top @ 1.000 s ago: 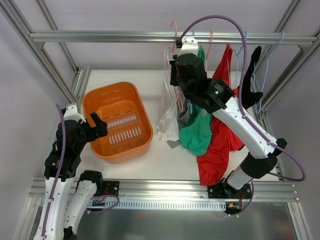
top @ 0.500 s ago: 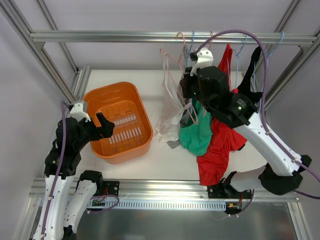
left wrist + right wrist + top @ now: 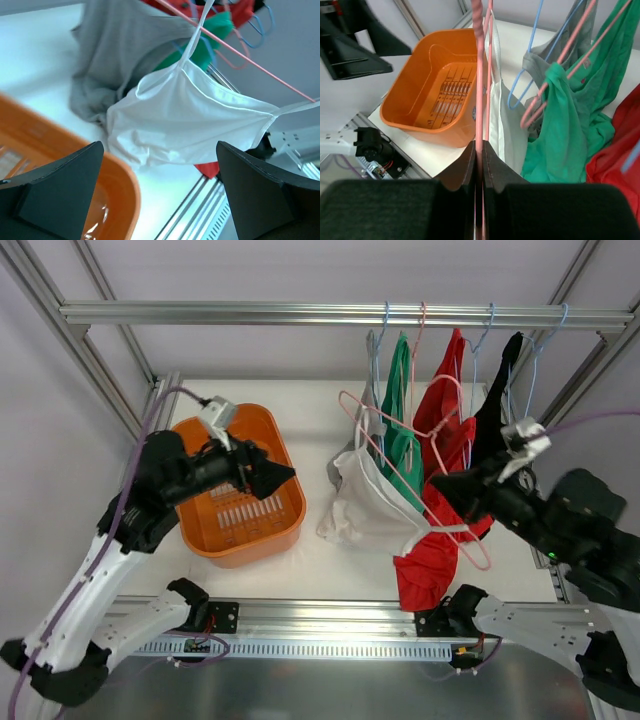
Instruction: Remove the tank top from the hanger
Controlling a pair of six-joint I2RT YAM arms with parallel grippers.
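With the right fingers (image 3: 472, 162) clamped on the pink hanger (image 3: 479, 90), the white tank top (image 3: 370, 510) hangs over the middle of the bench (image 3: 330, 562), toward its near edge, so stripping looks to be in hand: next the wide-spread left fingers (image 3: 265, 472) should pinch the fabric and pull its straps free.

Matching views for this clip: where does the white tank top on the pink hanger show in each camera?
Top external: the white fabric tank top hangs centre, right of the orange plastic basket.
Left wrist: fills the middle; basket rim at lower left.
Right wrist: centre, behind the pink hanger, right of the basket.
Shared landmark: the basket.
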